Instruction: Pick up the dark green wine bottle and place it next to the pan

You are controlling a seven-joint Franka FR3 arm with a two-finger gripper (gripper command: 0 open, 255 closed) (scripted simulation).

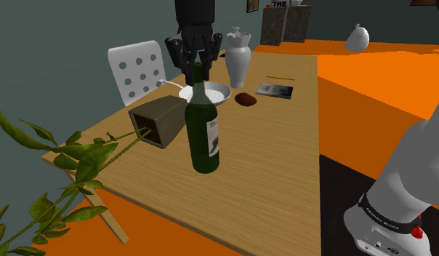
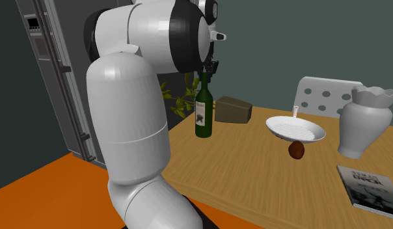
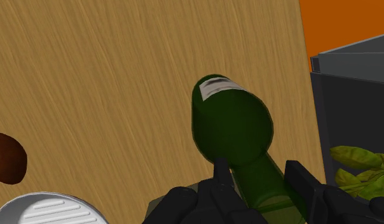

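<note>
A: The end effector [image 3: 260, 177] grips the dark green wine bottle [image 1: 203, 134] by its neck, from above. Why there?

B: The neck is the slimmest part, so the fingers can span it, and I'd judge the heavy body hangs steady below.

A: Where is the bottle?

B: Over the desk [image 1: 283, 167], just right of the open box [image 1: 156, 120] in the shoulder view. The pan [image 1: 211, 93] is farther back. The bottle's long axis is vertical, mouth up. Whether its base touches the desk, I can't tell.

In the shoulder view the bottle [image 1: 203, 134] stands on the table [image 1: 283, 145], box [image 1: 158, 121] left, pan [image 1: 208, 93] behind.
</note>
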